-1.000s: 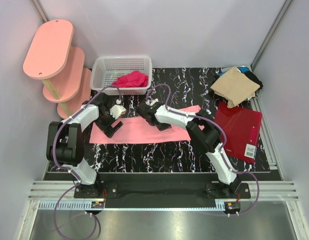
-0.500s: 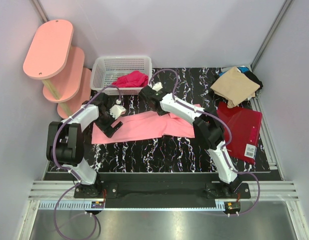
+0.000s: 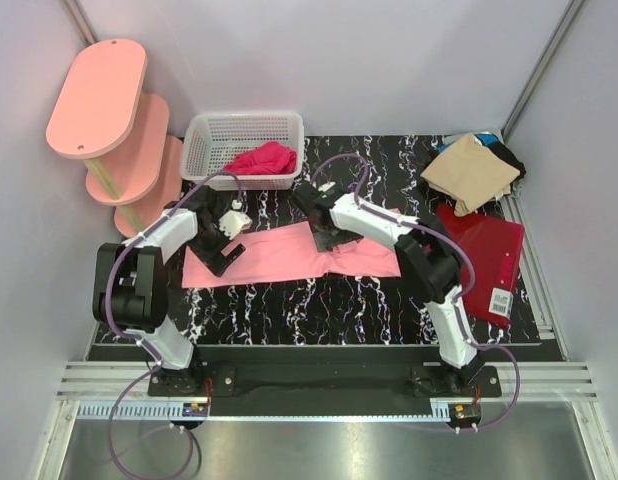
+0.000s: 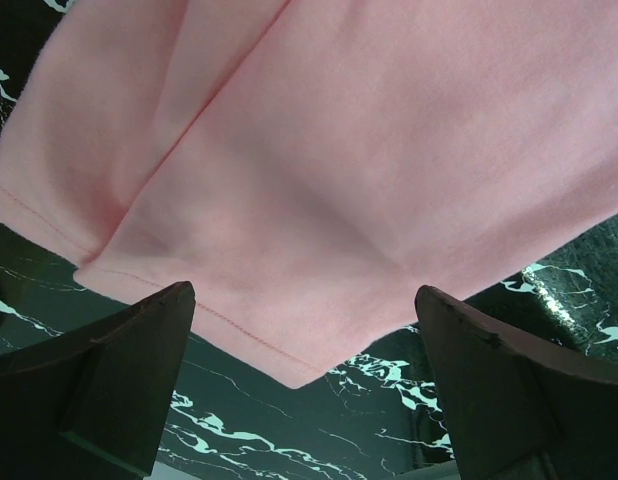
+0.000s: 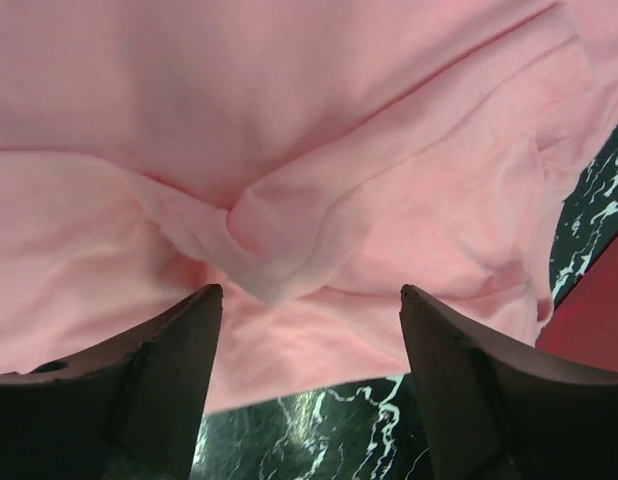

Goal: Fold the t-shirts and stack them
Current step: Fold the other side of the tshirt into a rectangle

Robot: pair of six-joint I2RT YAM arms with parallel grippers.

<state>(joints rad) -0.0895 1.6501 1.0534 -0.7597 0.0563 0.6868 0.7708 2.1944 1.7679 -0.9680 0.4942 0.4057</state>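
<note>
A light salmon-pink t-shirt lies folded into a long strip across the middle of the black marbled table. My left gripper hovers open over its left end. In the left wrist view a hemmed corner of the shirt lies between the wide-apart fingers. My right gripper stands open over the shirt's middle. The right wrist view shows a pinched pucker of pink cloth just ahead of its empty jaws. A dark red folder with a white label lies at the right, and tan and black t-shirts at the back right.
A white basket holding a magenta cloth stands at the back left. A pink tiered shelf rises beside it. White walls close in the table on three sides.
My right gripper, shut on the pink shirt, lifted it toward the back, then came down to the right and opened, letting go. The left arm has not moved.
</note>
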